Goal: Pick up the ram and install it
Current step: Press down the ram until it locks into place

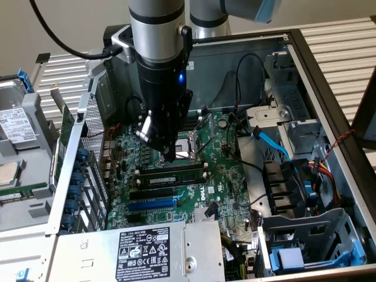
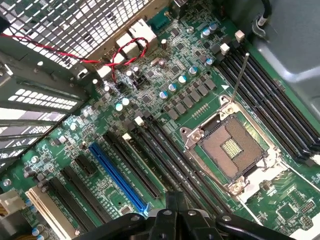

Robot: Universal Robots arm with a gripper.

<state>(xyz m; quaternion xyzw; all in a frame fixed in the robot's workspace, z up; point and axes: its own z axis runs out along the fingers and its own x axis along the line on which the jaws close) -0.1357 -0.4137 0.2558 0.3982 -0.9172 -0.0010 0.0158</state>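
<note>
A ram stick [image 1: 170,174], dark green with a row of black chips, stands seated in a black slot on the motherboard [image 1: 223,170], just in front of the CPU socket [image 1: 189,144]. My gripper [image 1: 168,157] hangs over the socket's near edge, a little above the stick, and its fingers look shut with nothing between them. In the wrist view the gripper [image 2: 172,206] shows over the long black slots, the blue slot [image 2: 117,175] lies to one side and the open CPU socket [image 2: 230,147] to the other. The stick is hard to pick out there.
The motherboard lies in an open PC case [image 1: 329,117] with a power supply [image 1: 147,247] at the front, drive cages and cables [image 1: 305,182] on the exterior view's right, and a perforated wall [image 1: 88,141] on its left. Outside the case, another green board [image 1: 23,192] rests at the left.
</note>
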